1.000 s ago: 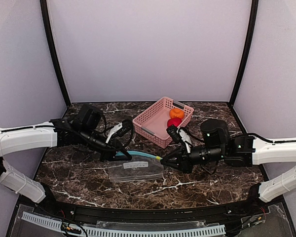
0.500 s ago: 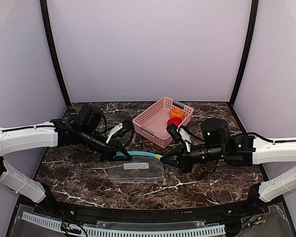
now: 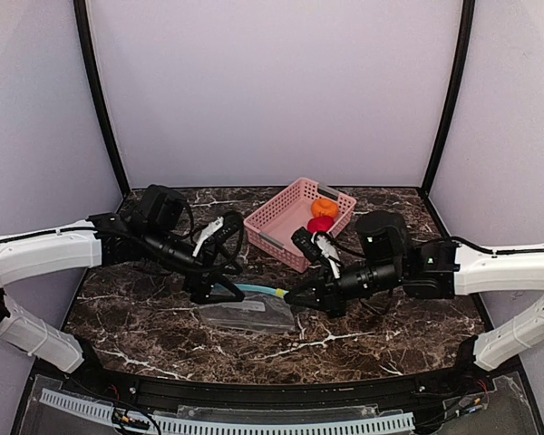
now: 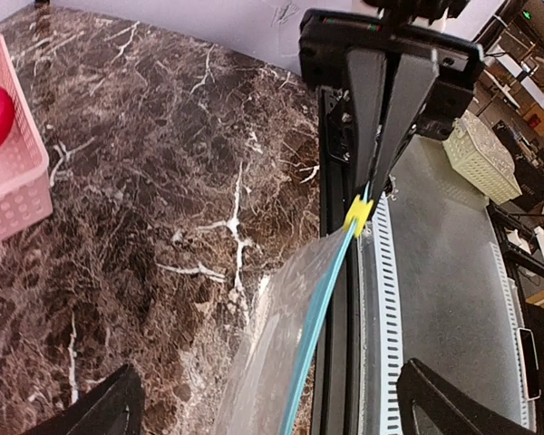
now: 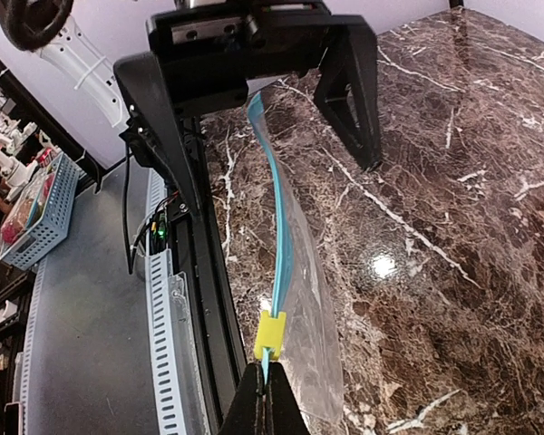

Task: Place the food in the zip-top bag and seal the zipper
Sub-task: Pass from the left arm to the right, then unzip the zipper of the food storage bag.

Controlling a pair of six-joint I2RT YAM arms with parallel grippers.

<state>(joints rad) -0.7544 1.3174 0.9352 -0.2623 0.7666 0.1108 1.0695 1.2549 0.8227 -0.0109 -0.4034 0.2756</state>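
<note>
Zip-top bag point(image 3: 251, 314), zipper point(image 5: 282, 249) end clenched in R pincer point(image 3: 288, 297), L pincer point(image 3: 215, 288) released, astride bag

We see two arms, the left arm point(image 3: 45, 254) at nine o'clock and the right arm point(image 3: 512, 270) at three, each with smooth white shells on its outer links, matte black wrist housings (thin black cables loop there) and flat black tapering fingers point(image 4: 453, 403).

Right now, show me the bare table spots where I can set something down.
Free: the front-left marble between the left arm, the bag and the front edge; the front-right marble nearer than the right arm. Crowded: the middle, where both arms meet at the bag in front of the basket.
</note>
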